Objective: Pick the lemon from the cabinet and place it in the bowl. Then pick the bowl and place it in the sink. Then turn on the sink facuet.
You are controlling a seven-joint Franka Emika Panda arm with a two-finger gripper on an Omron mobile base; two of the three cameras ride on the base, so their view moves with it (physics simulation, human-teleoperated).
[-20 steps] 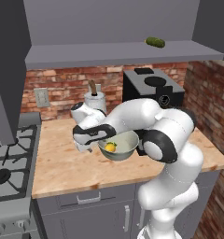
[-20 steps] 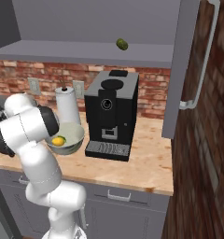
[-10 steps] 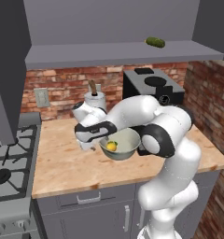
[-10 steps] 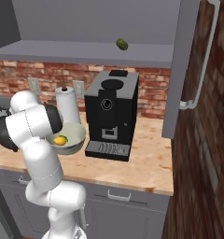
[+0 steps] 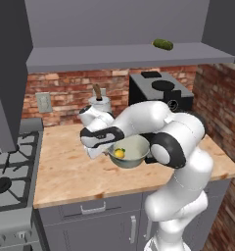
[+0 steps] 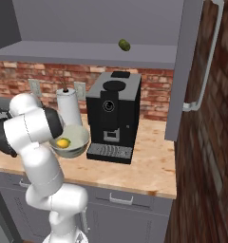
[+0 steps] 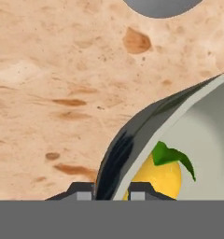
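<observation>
Lemon (image 7: 161,176) sits in bowl (image 5: 130,151), mid-worktop (image 5: 65,171) toward the front edge. Jaws straddle the bowl rim, one tip each side, pinching it by the look. Risk: one-sided rim grip, so bowl may tilt on lift and dump the lemon

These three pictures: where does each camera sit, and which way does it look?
Left base view: behind the arm's left, looking forward and down at the counter; the arm rises lower right, over the bowl.
Right base view: behind its right; arm lower left, coffee machine ahead.
Hand view: on the hand, looking along the jaws, which straddle the bowl's rim.
All share the bowl and the lemon.
</observation>
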